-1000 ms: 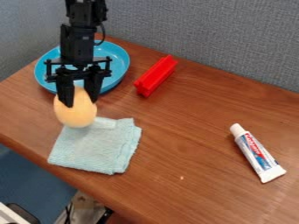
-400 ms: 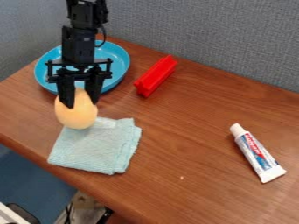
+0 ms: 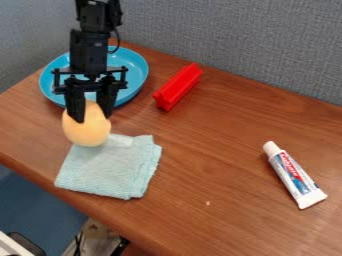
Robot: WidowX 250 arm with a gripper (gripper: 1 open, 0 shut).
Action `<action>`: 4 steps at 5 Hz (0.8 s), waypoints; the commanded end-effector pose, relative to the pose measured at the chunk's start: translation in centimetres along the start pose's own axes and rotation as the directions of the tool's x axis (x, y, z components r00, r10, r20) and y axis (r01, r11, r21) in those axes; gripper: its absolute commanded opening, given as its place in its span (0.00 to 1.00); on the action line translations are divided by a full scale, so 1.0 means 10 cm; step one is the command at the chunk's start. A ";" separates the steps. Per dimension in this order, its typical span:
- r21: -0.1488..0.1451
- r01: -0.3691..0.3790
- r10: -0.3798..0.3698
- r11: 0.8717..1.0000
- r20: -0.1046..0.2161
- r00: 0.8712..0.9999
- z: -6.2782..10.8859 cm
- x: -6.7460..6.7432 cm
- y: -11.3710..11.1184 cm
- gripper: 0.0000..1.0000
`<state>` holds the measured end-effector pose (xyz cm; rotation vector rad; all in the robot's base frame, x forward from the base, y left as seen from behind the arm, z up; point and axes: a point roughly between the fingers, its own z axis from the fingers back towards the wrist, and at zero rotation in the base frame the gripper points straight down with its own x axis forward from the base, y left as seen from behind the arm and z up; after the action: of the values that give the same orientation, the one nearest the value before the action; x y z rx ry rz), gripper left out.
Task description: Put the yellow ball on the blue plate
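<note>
Jaws (image 3: 90, 105) gripping the yellow ball (image 3: 87, 128) near the table's left edge, and it looks light, smooth, maybe slippery, best pinched around its middle!

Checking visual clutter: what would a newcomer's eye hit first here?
Probably the yellow-orange ball in the black pincer, near the table's left edge. Next, the bright-blue plate behind it, with the red box to its right. The toothpaste tube sits alone at far right.
</note>
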<state>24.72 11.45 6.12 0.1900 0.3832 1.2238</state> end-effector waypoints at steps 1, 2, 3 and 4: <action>-0.032 -0.010 0.010 0.999 0.014 1.000 0.10 0.07 0.01 0.00; -0.028 -0.007 0.007 1.000 0.007 1.000 0.10 0.07 0.01 0.00; -0.025 -0.003 0.003 1.000 0.000 1.000 0.10 0.07 0.01 0.00; -0.022 0.000 0.000 1.000 -0.006 1.000 0.10 0.08 0.01 0.00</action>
<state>24.79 11.58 5.91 0.1849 0.4139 1.2173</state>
